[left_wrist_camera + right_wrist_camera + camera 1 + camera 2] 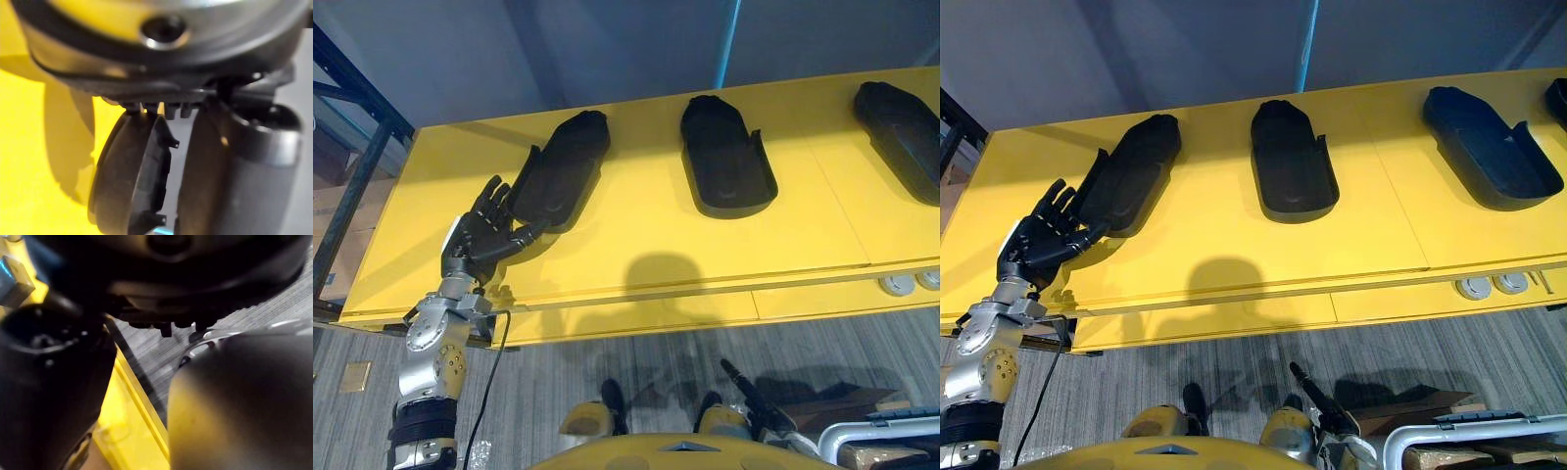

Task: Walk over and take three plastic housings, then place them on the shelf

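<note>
In the left eye view, three black plastic housings lie apart in a row on the yellow table (pixel 636 245). The left robot hand (pixel 484 235) sits at the near end of the leftmost housing (pixel 563 162). Its fingers are straight and spread against the housing's raised side wall, and its thumb points along under the near tip. The hand is apart, not clamped. The middle housing (pixel 724 157) and the third housing (pixel 906 132) lie untouched, well away from it.

The right eye view shows the same row, plus the tip of a fourth housing (pixel 1559 98) at the far right edge.

In the left wrist view, the leftmost housing appears edge-on just past the fingers. The thumb stands beside it, with a thin gap between them.

In the right wrist view, the right robot hand (pixel 146 284) hangs low by the table's front edge, over the grey floor (pixel 161 357). Its fingers stand open.

This looks like the hand setting up to grip the leftmost housing, though it could equally be letting go. For a good grip, the thumb should slide further under the shell and the fingers should curl over the side wall, pinching the rim rather than the smooth back. The shell looks light and slippery, so the hand should close fully before lifting and keep the housing level. A push from straight fingers would likely skid it across the table.
</note>
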### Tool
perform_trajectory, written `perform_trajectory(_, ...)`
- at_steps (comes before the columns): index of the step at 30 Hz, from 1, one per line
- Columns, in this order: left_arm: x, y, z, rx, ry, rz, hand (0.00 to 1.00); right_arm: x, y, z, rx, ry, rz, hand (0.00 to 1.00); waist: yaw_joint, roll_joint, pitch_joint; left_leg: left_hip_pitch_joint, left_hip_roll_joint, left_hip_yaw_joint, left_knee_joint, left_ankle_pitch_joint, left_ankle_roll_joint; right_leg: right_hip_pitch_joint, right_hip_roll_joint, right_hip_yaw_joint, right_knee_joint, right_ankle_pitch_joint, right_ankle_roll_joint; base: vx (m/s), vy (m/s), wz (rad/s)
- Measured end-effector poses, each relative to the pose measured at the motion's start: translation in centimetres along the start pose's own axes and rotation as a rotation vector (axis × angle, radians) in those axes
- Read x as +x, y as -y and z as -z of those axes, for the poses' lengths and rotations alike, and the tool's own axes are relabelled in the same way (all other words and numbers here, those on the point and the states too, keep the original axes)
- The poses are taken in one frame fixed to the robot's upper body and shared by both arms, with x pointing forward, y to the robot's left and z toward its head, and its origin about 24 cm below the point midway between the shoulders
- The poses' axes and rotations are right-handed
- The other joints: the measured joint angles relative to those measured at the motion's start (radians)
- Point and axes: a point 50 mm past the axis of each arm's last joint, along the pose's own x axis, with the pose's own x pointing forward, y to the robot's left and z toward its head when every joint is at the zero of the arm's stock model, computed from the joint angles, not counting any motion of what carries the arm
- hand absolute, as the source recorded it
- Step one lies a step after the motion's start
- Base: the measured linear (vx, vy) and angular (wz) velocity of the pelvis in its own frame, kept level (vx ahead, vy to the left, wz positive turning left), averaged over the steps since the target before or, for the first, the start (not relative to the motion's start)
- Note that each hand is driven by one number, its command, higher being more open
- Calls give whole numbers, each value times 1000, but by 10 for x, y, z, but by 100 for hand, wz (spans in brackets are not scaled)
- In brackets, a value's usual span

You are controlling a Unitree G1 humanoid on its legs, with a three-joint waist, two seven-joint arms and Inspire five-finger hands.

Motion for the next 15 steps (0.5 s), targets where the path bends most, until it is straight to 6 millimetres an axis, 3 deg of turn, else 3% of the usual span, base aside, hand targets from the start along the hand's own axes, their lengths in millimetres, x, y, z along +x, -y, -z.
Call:
perform_trajectory(8, -2, 13, 1, 12, -22, 71, 100, 0, 3, -2, 42, 24, 76, 100, 4, 2, -2, -2, 0, 1, 9, -4, -2, 10, -1, -3, -10, 3, 4, 2, 4, 1)
perform_trajectory(15, -18, 13, 4, 28, -51, 79, 100, -14, 27, -27, 172, 249, 269, 100, 3, -9, -28, 0, 5, 8, 16, -22, 2, 25, 5, -3, -33, 11, 9, 10, 4, -1)
